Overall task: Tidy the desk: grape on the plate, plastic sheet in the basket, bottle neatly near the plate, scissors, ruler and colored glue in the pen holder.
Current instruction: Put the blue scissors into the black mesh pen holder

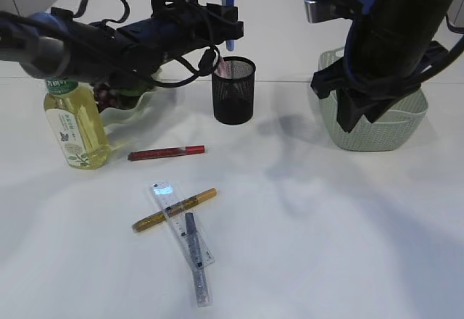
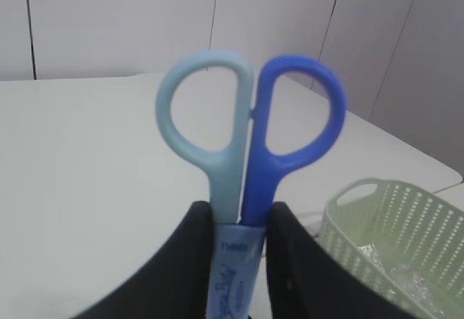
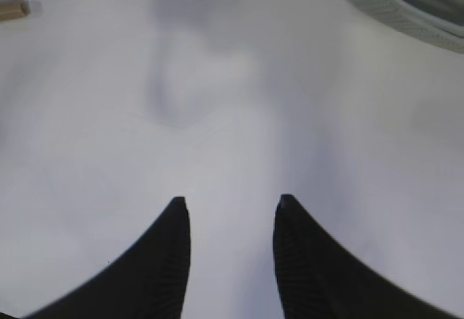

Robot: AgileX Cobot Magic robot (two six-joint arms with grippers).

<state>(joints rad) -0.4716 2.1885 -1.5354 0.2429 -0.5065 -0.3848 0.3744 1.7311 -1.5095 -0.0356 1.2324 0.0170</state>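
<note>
The left gripper (image 2: 239,254) pinches the scissors (image 2: 246,138), two-tone blue handles up, above the pen holder (image 1: 233,89); the right gripper's (image 3: 230,217) jaws stand spread, empty.

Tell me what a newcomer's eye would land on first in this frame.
Most striking are the blue scissors, handles up, clamped in the left gripper and held above the black mesh pen holder at the back centre. Next, the clear ruler in the foreground, lying crossed with a gold glue pen and a grey one.
</note>
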